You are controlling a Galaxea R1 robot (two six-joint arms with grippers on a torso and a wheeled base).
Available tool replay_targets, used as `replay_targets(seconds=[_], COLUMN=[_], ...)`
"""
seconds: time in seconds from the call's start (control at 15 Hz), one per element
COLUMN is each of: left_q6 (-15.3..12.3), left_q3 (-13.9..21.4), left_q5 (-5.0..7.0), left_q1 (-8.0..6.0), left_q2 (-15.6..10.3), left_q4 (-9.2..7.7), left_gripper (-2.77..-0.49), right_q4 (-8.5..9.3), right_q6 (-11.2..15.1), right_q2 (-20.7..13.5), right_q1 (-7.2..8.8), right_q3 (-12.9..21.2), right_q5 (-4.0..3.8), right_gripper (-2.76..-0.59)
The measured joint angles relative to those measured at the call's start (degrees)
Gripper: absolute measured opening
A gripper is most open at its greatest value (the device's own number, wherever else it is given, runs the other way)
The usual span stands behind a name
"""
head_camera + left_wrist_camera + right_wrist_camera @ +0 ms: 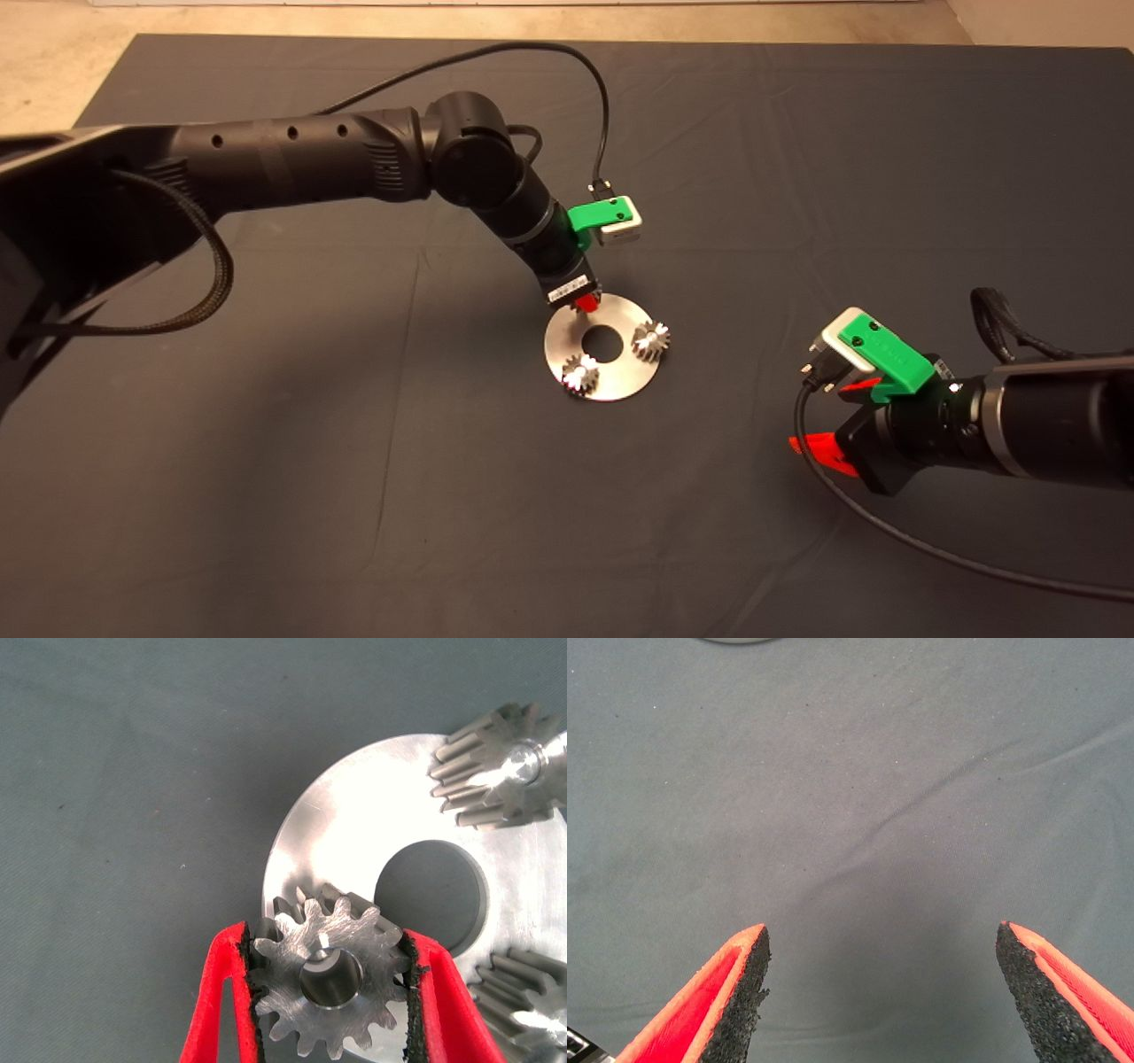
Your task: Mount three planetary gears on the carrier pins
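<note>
A flat silver disc (611, 372) with a centre hole lies mid-mat. Two steel gears sit on its carrier pins, one at the right (650, 339) and one at the front left (580, 373). My left gripper (585, 304) hangs over the disc's far-left edge, shut on a third gear (328, 979). That gear is held above the disc (354, 828), and a pin end shows in its centre hole. Both seated gears also show in the left wrist view, one (500, 771) with its pin tip shining, the other (532, 1005) partly cut off. My right gripper (881, 979) stands open over bare mat at the right.
The dark mat (266, 443) covers the table, with pale floor (53, 71) beyond its far edge. The right arm's cable (886, 523) trails across the mat at the lower right.
</note>
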Motion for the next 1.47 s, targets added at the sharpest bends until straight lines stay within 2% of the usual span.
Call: replay_targets(seconds=[1.47], left_q6=[-0.03], left_q3=[1.4], left_q5=[0.0], left_q1=[0.3], left_q2=[-0.33], left_q4=[1.24], left_gripper=[-2.67], right_q4=[0.02], right_q6=[0.0], right_q2=[0.0], right_q1=[0.0], right_q3=[0.0], right_q5=[0.0], right_gripper=[-1.47])
